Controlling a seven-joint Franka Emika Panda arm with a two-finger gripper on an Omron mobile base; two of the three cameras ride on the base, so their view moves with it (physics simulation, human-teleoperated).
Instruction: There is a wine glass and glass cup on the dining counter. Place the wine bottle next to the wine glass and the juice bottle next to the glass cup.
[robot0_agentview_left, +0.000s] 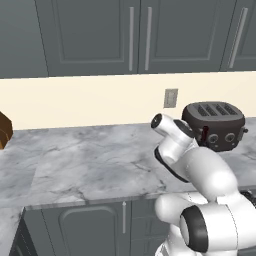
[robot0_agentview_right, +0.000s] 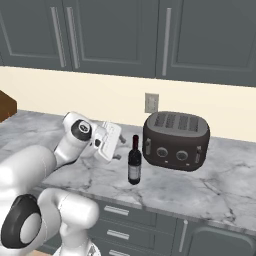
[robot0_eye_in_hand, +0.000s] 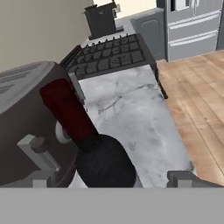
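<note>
Wine bottle (robot0_agentview_right: 134, 162) stands upright on the marble surface (robot0_agentview_right: 220, 187) near its front edge, just left of the dark toaster (robot0_agentview_right: 175, 140), small gap between. Pincer (robot0_agentview_right: 118, 148) open, tips apart either side of the bottle in hand view, not touching. Bare marble stretches left; stovetop (robot0_eye_in_hand: 109, 54) lies beyond the toaster.

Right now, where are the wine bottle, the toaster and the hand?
wine bottle (robot0_agentview_right: 134, 167), right base view, label on body.
toaster (robot0_agentview_right: 175, 141), right base view, front face.
hand (robot0_agentview_right: 119, 148), right base view, between fingertips.
</note>
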